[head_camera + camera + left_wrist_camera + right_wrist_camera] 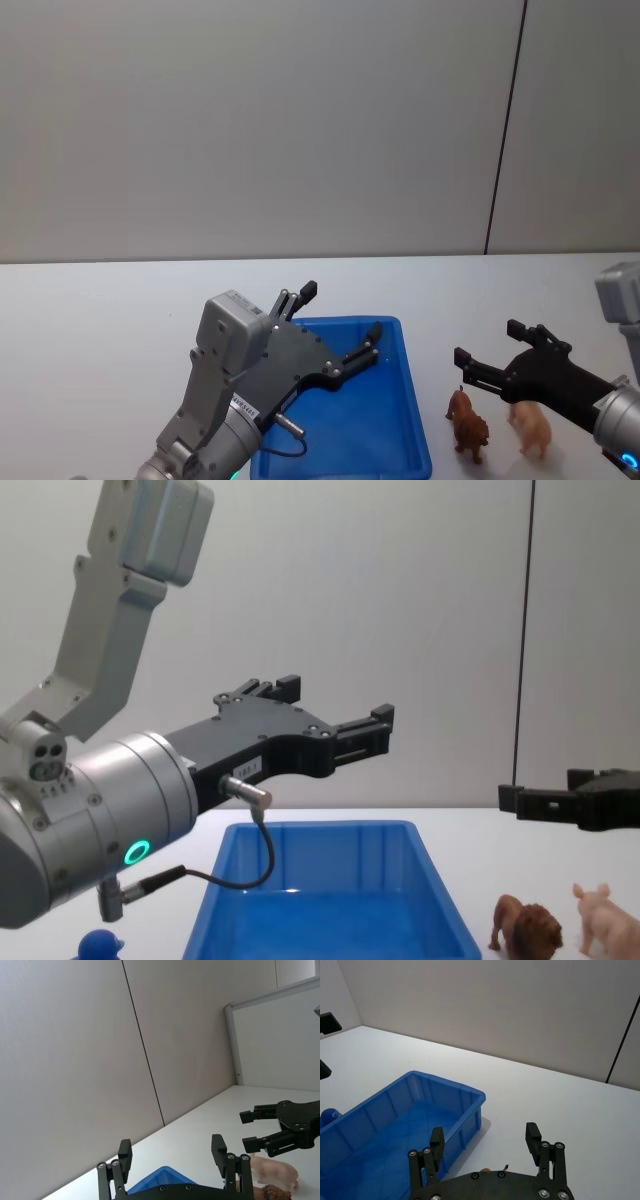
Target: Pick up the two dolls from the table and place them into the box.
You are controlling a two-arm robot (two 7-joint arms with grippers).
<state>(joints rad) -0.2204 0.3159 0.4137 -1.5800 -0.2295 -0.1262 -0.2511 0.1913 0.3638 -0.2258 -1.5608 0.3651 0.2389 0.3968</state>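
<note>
Looming large at the chest view's left, my left gripper (338,704) is hanging open above the one blue box (330,828). I am counting two dolls standing on the table (100,320) at the head view's lower right: lion (468,425) and pig (530,427). My right gripper (488,342) is hovering open over them. The chest view's lower left corner is adding a small blue object (100,946).

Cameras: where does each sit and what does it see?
Head view: high, looking down at box, lion, pig; left end effector and right end effector show.
Chest view: low, looking across the table; left arm large.
Left wrist view: past left end effector toward the right one.
Right wrist view: past right end effector into the box.
Head and chest share lion and pig.
</note>
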